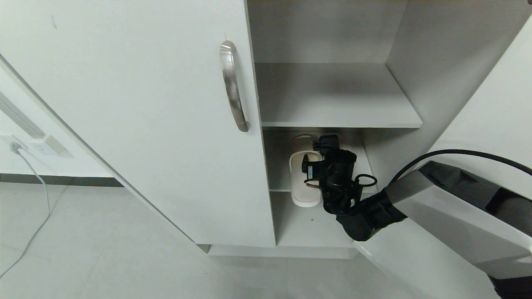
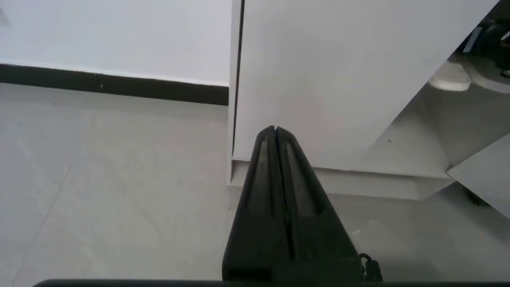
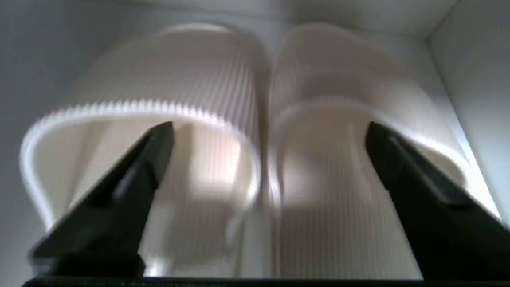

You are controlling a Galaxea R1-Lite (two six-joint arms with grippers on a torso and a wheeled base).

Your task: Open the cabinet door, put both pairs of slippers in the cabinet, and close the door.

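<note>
Lying side by side, slippers, toes toward the cabinet back

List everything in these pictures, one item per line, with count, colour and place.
cabinet: one, white, straight ahead, standing on the floor
closed door: one, white, left half of the cabinet
handle: one, silver metal, upright at the closed door's right edge
open door: one, white, swung out on the right
upper shelf: one, white, inside the cabinet
slippers: two, cream, side by side in the lower compartment
wall socket: one, white, low on the wall at far left
cable: one, grey, hanging from the wall to the floor
floor: light grey tiles
right gripper: one, black, open, at the slippers
left gripper: one, black, shut, low before the closed door
</note>
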